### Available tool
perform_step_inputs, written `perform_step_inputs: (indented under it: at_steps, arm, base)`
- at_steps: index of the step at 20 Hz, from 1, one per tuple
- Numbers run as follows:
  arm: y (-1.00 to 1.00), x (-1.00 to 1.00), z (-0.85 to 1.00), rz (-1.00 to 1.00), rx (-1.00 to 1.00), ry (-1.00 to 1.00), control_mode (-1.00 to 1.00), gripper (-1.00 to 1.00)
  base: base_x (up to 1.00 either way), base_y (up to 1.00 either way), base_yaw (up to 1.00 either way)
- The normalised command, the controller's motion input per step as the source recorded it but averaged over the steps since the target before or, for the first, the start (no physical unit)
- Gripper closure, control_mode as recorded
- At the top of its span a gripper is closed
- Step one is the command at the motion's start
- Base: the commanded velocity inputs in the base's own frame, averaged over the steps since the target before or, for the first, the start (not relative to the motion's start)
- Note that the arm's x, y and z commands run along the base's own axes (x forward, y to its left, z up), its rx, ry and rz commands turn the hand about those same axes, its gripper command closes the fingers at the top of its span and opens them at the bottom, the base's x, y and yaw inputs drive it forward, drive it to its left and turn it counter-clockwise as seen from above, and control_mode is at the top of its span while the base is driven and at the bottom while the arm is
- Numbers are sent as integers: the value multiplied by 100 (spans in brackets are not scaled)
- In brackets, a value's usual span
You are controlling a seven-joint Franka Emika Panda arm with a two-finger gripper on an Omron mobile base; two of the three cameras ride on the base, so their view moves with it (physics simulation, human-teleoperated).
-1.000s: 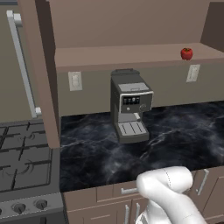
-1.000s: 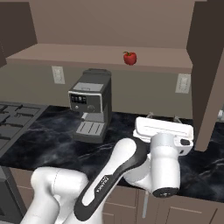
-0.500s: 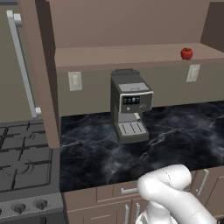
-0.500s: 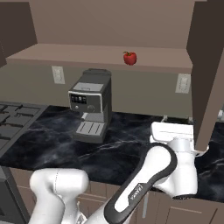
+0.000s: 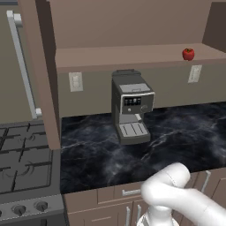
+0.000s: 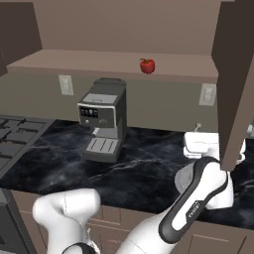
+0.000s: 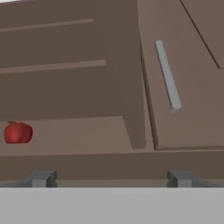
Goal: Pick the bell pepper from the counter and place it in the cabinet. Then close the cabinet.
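One coffee machine (image 5: 131, 108) on counter (image 5: 185, 132), bell pepper (image 5: 188, 54) in cabinet (image 5: 132, 55)

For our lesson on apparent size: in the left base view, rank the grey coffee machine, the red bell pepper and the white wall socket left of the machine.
1. Grey coffee machine
2. White wall socket
3. Red bell pepper

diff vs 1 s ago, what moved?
The white arm's hand swung rightward in the right base view, from mid-counter to beside the open brown cabinet door. The gripper gripped and released nothing; its jaws stand open. The small red bell pepper in the cabinet and the grey coffee machine stayed put.
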Motion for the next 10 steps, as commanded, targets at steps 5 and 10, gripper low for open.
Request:
perform_step_inputs:
  at_steps: [5,10]
  arm:
    - [-52,43,0,3,0,0,-100,-100]
    - [-56,33,0,3,0,-3,-100,-100]
  base:
    - [0,0,0]
    - [0,0,0]
